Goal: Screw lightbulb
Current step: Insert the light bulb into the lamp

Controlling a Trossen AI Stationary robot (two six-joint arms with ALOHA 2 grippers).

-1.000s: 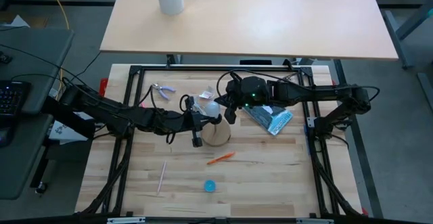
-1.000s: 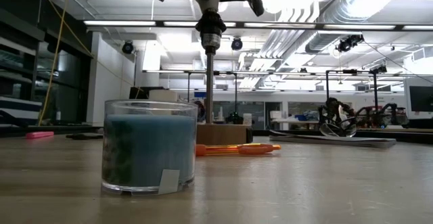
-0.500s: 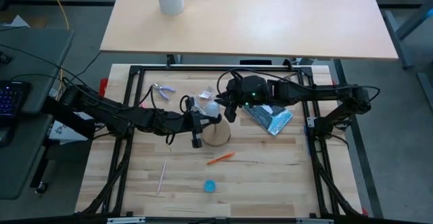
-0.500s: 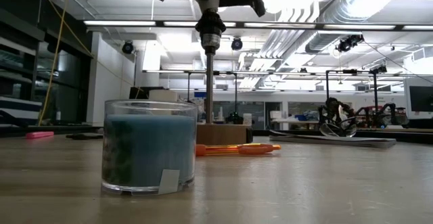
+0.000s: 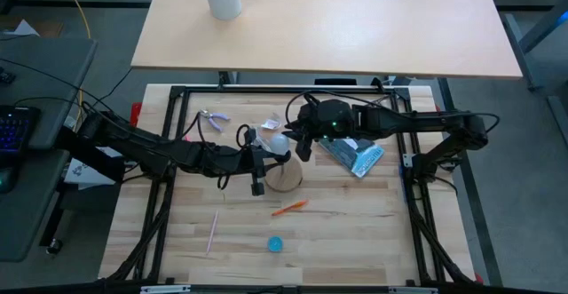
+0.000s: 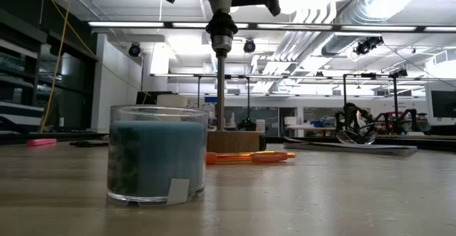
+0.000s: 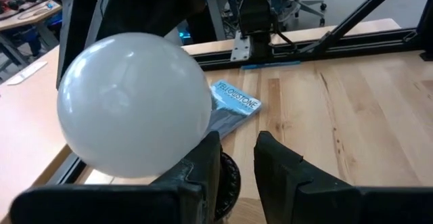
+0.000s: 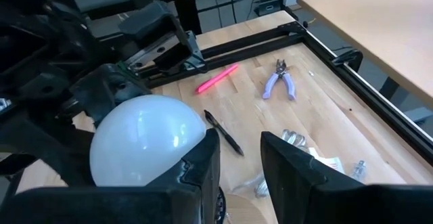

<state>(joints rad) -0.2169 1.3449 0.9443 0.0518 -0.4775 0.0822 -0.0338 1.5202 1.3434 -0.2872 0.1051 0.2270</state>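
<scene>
Bulb (image 5: 275, 140) sitting on top of thin post above round wooden base (image 5: 284, 178) (mid table). Left gripper (image 7: 237, 164) and right gripper (image 8: 239, 158) both hanging beside bulb, fingers apart, holding nothing.

Smooth glossy white lightbulb (image 7: 132, 105), pale wooden table (image 5: 355, 223)

Shows the white lightbulb (image 8: 145, 139) close in, just beside one of the right gripper (image 8: 238, 158)'s two dark fingers (image 8: 203, 160), jaws apart with a bare gap between them. Behind the bulb, dark machinery of the other arm (image 8: 101, 82). On the wooden counter (image 8: 318, 109): a pink marker (image 8: 216, 78), a black pen (image 8: 223, 132), purple-handled pliers (image 8: 279, 86), and crumpled clear packaging (image 8: 318, 158) nearer the fingers.
</scene>
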